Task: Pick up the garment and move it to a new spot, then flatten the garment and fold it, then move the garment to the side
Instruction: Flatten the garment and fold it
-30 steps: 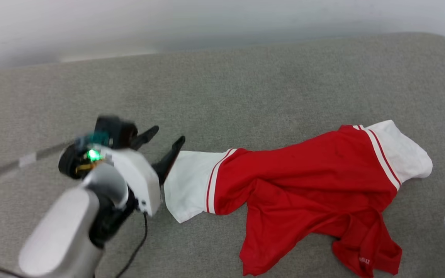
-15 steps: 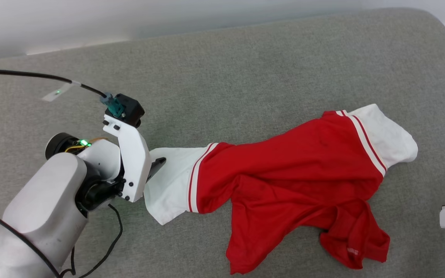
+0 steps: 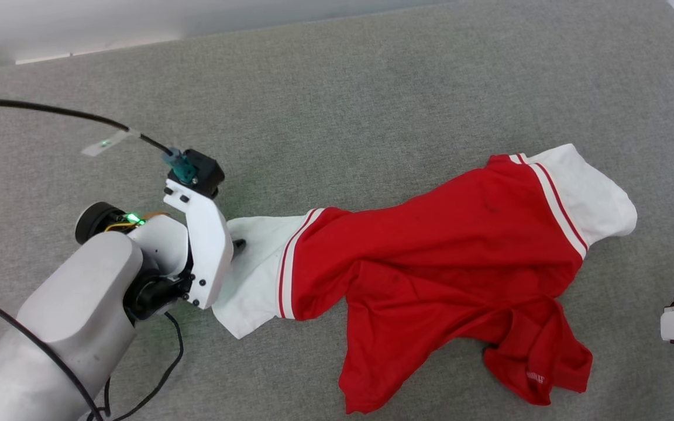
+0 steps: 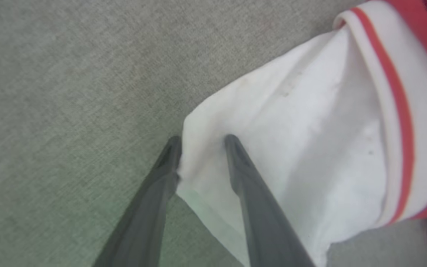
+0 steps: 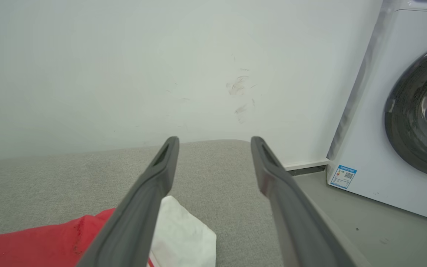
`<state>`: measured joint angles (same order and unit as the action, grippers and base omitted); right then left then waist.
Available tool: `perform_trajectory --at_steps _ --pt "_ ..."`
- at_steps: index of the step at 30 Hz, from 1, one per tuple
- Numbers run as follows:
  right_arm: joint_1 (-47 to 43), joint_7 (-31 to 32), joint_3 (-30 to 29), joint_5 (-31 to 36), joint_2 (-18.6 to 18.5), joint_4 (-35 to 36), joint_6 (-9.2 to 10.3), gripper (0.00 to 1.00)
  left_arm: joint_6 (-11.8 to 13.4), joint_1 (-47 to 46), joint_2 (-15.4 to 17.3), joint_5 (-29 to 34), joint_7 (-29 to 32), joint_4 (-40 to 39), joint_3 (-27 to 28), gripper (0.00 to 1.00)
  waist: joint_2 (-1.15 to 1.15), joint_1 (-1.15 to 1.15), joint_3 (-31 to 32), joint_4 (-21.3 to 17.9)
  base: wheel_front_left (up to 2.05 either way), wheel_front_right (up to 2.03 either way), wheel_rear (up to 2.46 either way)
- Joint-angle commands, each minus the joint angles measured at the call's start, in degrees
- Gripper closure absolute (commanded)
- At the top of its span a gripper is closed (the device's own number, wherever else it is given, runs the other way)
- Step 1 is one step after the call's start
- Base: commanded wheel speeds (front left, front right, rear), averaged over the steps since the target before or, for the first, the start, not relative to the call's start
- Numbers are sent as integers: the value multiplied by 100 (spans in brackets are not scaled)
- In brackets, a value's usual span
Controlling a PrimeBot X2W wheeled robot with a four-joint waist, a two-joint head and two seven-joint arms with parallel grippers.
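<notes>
I see the garment (image 3: 430, 263) lying crumpled and stretched sideways across the grey fabric worktop (image 3: 372, 88), red body in the middle and a white sleeve at each end. The left sleeve (image 4: 310, 129) has a red stripe running along its white trim.

My left hand (image 4: 202, 139) is down at that sleeve's outer edge. Its fingers stand apart, one on top of the white cloth and the other at the cloth's border on the grey surface, with a bunched bit of sleeve between them; they are not clamped on it. A green light (image 3: 133, 218) glows on that wrist.

My right hand (image 5: 214, 140) hangs over the worktop's far right side with its fingers spread wide and nothing between them, pointing towards a white wall (image 5: 124, 74). The other white sleeve (image 5: 184, 237) lies just below it.

Small white lettering (image 3: 536, 377) sits on the red hem near me, too small to read. The washing machine (image 5: 402, 122) carries a blue-and-white sticker (image 5: 343, 177) low on its front; I cannot make out its print.
</notes>
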<state>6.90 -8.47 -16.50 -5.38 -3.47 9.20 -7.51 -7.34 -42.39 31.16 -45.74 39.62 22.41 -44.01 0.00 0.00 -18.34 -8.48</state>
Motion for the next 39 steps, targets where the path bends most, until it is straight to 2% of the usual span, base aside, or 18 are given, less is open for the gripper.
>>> perform_trajectory --at_steps 1,13,18,22,26,32,36,39 --pt "16 7 -17 13 19 -16 4 0 -20 261 -9 -42 47 116 -156 100 0 0 22 20 0 0 0" --pt "-146 373 -12 64 -208 -139 4 0 47 49 266 89 -1548 393 375 100 0 0 597 385 0 0 0" --pt "-346 922 100 -2 -323 -314 4 0 208 175 386 91 -2093 63 627 100 0 0 782 605 0 0 0" --pt "-476 1572 242 -60 -509 -407 4 0 440 388 487 93 -2375 -540 773 100 0 0 819 766 0 0 0" --pt "-391 2431 503 -311 -923 -364 3 0 760 708 650 136 -2528 -1396 879 100 0 0 763 898 0 0 0" --pt "204 4321 1093 -1044 -1927 -411 3 0 1246 1171 961 184 -2456 -2741 1004 100 0 0 558 1032 0 0 0" --pt "907 5441 1362 -1625 -2528 -681 4 0 1452 1317 1083 260 -2363 -3457 998 100 0 0 342 1175 0 0 0" --pt "1414 5918 1507 -1817 -2844 -1031 4 0 1534 1338 1119 336 -2297 -3877 964 100 0 0 150 1327 0 0 0"
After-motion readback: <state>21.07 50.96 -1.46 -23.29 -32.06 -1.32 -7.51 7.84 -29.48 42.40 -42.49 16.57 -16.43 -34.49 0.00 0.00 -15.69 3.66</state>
